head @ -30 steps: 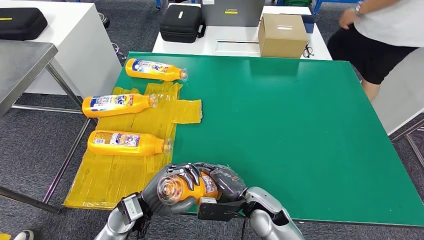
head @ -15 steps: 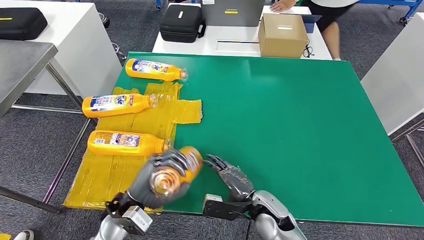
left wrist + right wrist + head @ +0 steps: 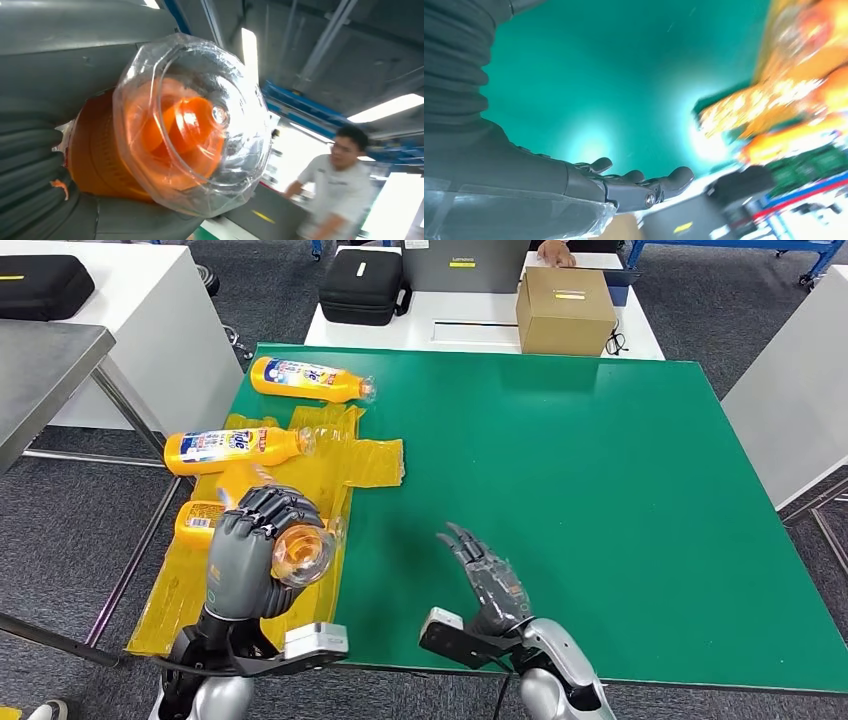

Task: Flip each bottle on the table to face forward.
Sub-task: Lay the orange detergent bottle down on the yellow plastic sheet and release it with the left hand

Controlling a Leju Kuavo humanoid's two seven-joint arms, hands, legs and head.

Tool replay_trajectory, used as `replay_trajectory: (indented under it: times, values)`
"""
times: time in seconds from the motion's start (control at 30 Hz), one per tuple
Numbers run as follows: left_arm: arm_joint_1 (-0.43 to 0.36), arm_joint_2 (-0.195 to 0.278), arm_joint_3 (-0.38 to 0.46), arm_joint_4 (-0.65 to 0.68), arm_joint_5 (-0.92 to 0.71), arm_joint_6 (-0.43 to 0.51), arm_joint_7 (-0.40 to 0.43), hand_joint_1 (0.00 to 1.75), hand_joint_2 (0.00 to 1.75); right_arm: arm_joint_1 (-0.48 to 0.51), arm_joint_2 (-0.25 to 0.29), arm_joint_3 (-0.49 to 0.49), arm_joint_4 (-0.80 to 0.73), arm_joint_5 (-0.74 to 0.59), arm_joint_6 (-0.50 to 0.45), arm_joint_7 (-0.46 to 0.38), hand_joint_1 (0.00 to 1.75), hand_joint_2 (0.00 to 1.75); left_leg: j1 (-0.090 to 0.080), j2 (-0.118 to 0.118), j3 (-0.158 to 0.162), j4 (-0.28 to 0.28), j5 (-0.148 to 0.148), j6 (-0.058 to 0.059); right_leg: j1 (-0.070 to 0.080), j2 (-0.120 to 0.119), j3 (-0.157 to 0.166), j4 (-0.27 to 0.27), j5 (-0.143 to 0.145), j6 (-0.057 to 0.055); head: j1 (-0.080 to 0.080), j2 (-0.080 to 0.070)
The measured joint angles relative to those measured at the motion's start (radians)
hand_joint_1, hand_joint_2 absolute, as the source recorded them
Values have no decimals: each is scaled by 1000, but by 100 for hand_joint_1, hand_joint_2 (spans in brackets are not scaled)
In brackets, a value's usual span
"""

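Fingers [image 3: 262, 512] of the left hand [image 3: 243, 558] wrap an orange bottle [image 3: 300, 554] above the yellow sheet [image 3: 210, 595], clear cap toward the camera. Right hand [image 3: 487, 577] hovers spread over the green table [image 3: 600, 510]. One lying bottle [image 3: 232, 448] reads "Tide".

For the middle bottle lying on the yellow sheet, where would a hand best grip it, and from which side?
Probably around the labelled body of the middle bottle, coming down from above. It lies on its side on the yellow sheet, cap end toward the green table, and the body is the widest part, with free space on both long sides.
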Motion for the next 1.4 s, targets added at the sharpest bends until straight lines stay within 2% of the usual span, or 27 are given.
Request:
replay_trajectory:
  times: [0.13, 0.27, 0.47, 0.8, 1.0, 1.27, 1.3, 1.4]
  values:
    - [4, 0, -17, -8, -167, -31, 167, 175, 175, 11, 17, -57, -32, 69, -45, 59, 0, 175, 0, 0, 0, 0, 0, 0, 0, 0, 0, 0, 0, 0, 0, 0]
    - [2, 0, -25, -7, -201, -60, 226, 175, 175, 26, 26, -101, -61, 89, -55, 80, 0, 175, 0, 0, 0, 0, 0, 0, 0, 0, 0, 0, 0, 0, 0, 0]
    - [-14, 1, -25, 32, -233, -169, 347, 175, 175, 56, 35, -164, -97, 95, -70, 127, 0, 175, 0, 0, 0, 0, 0, 0, 0, 0, 0, 0, 0, 0, 0, 0]
    - [-47, 3, 20, 172, -205, -244, 419, 175, 175, 97, 35, -253, -180, 93, -77, 163, 0, 175, 0, 0, 0, 0, 0, 0, 0, 0, 0, 0, 0, 0, 0, 0]
    - [-52, 4, 77, 265, -208, -258, 436, 175, 175, 116, 35, -262, -215, 105, -77, 170, 0, 175, 0, 0, 0, 0, 0, 0, 0, 0, 0, 0, 0, 0, 0, 0]
    - [-62, 4, 93, 297, -216, -269, 445, 175, 175, 123, 35, -262, -228, 107, -77, 173, 0, 175, 0, 0, 1, 0, 0, 0, 0, 0, 1, 0, 0, 0, 0, 0]
    - [-63, 4, 95, 300, -223, -277, 453, 171, 175, 124, 35, -262, -230, 107, -77, 175, 0, 175, 0, 0, 1, 0, 0, 0, 0, 0, 1, 0, 0, 0, 0, 0]
    - [-64, 4, 110, 314, -244, -293, 484, 40, 175, 128, 35, -263, -237, 108, -77, 180, 0, 175, 0, 1, 1, 0, 0, 0, 0, 1, 1, 0, 0, 0, 0, 0]
